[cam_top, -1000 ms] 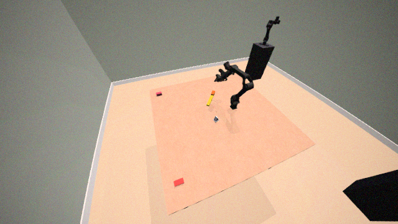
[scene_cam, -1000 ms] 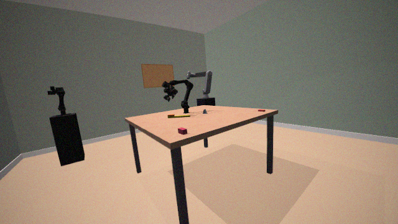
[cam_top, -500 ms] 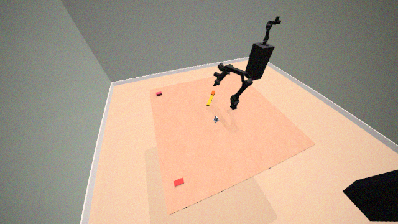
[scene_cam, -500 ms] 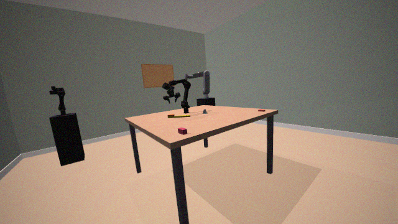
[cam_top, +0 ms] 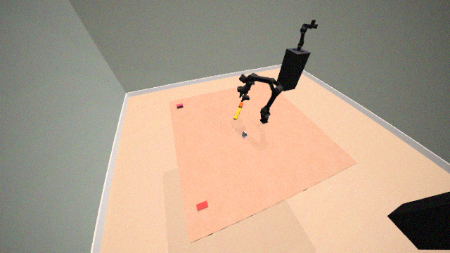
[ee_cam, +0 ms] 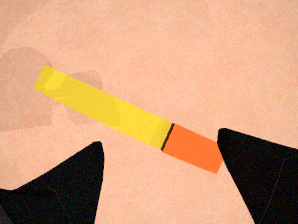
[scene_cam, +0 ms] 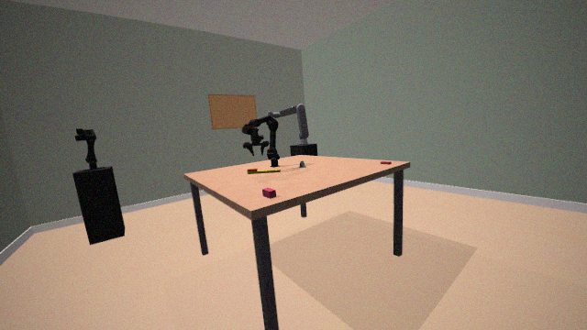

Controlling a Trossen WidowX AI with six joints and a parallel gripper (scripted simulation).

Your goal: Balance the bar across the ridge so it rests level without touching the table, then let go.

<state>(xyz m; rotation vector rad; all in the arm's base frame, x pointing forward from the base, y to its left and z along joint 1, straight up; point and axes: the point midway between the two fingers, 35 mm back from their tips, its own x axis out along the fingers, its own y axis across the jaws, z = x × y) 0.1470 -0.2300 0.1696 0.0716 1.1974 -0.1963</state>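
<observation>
Wrist view: bar [ee_cam: 127, 117] flat on table, below open hand [ee_cam: 160, 183].

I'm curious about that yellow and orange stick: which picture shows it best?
The wrist view: the bar fills the frame, flat on the table, yellow with an orange end, between the open gripper fingers. The top and exterior views show it only as a small sliver.
</observation>
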